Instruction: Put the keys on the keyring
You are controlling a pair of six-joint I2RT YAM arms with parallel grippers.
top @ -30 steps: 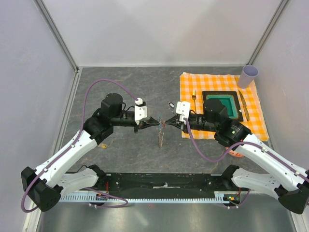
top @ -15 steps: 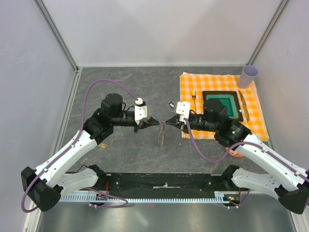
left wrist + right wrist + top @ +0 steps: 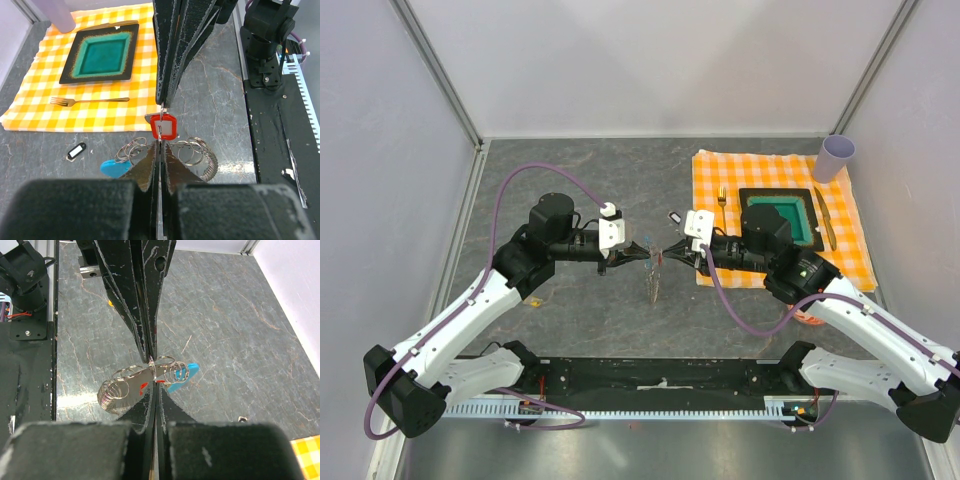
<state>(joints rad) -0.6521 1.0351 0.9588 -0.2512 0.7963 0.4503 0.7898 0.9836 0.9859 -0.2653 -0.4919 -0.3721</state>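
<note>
My left gripper (image 3: 650, 256) and right gripper (image 3: 666, 257) meet tip to tip above the middle of the table. The key (image 3: 169, 127), with its red head, sits between the two tips, and my right gripper (image 3: 154, 385) is shut on that red head (image 3: 160, 381). Opposite it, my left gripper (image 3: 159, 144) is shut on a thin ring of the keyring (image 3: 197, 150), which crosses the key head edge-on. The rest of the keyring (image 3: 112, 392) hangs below as grey coils, with its blue piece (image 3: 112, 167) to one side. In the top view the keyring (image 3: 653, 285) dangles under both tips.
An orange checked cloth (image 3: 720, 175) lies at the back right with a black plate with a green centre (image 3: 753, 195), a fork (image 3: 722, 197) and a knife (image 3: 825, 218). A lilac cup (image 3: 836, 157) stands at its far corner. A small black-and-white fob (image 3: 674, 216) lies left of the cloth.
</note>
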